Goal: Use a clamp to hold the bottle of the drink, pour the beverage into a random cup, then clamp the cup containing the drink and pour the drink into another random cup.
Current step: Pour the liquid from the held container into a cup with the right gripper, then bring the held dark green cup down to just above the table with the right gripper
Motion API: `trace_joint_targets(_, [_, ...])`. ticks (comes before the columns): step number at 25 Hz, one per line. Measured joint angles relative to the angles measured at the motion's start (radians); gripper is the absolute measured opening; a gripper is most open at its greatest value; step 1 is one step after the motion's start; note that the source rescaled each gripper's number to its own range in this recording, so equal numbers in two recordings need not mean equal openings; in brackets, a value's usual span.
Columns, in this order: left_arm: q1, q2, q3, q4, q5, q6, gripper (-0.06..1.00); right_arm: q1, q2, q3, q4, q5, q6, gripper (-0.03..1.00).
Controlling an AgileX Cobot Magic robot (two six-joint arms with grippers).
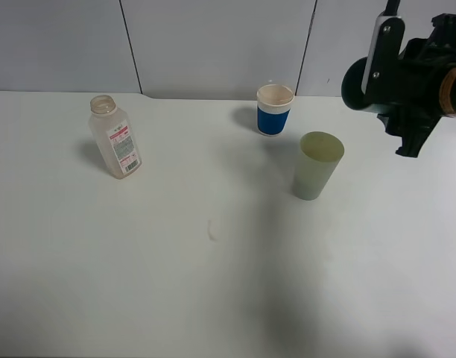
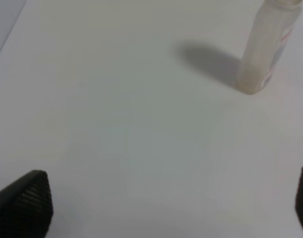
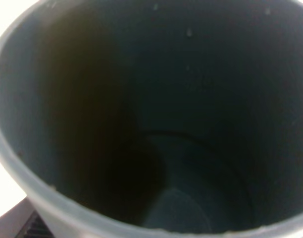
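Observation:
A clear, uncapped plastic bottle (image 1: 116, 139) with a red and white label stands on the white table at the left; it also shows in the left wrist view (image 2: 268, 47). A blue and white paper cup (image 1: 274, 110) stands at the back centre. A pale green cup (image 1: 316, 165) stands in front of it, to the right. My left gripper (image 2: 164, 203) is open and empty, some way from the bottle. My right gripper (image 1: 444, 93) is raised at the far right, shut on a pale bluish cup (image 3: 156, 124). The cup's inside fills the right wrist view and looks empty.
The white table (image 1: 213, 283) ends at a grey panelled wall (image 1: 213, 45) at the back. A small faint mark (image 1: 211, 231) lies on the table in front of the cups.

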Motion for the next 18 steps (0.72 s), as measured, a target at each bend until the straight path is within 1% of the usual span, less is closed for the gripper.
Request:
trace_joint_targets(3, [0.0,0.0,0.0,0.0,0.0,0.0,1.0,0.0,0.0,0.0,0.001,-0.019,0.212,0.0])
trace_joint_targets(6, [0.0,0.0,0.0,0.0,0.0,0.0,1.0,0.0,0.0,0.0,0.008,-0.019,0.358,0.0])
trace_joint_targets(7, [0.0,0.0,0.0,0.0,0.0,0.0,1.0,0.0,0.0,0.0,0.008,-0.019,0.358,0.0])
trace_joint_targets(9, [0.0,0.0,0.0,0.0,0.0,0.0,1.0,0.0,0.0,0.0,0.02,-0.019,0.447,0.0])
trace_joint_targets(10, [0.0,0.0,0.0,0.0,0.0,0.0,1.0,0.0,0.0,-0.002,0.033,-0.032,0.521,0.0])
trace_joint_targets(12, [0.0,0.0,0.0,0.0,0.0,0.0,1.0,0.0,0.0,-0.016,0.059,-0.062,0.578,0.0])
trace_joint_targets(14, [0.0,0.0,0.0,0.0,0.0,0.0,1.0,0.0,0.0,-0.039,0.096,-0.103,0.609,0.0])
trace_joint_targets(18, [0.0,0.0,0.0,0.0,0.0,0.0,1.0,0.0,0.001,-0.11,0.217,-0.216,0.622,0.0])
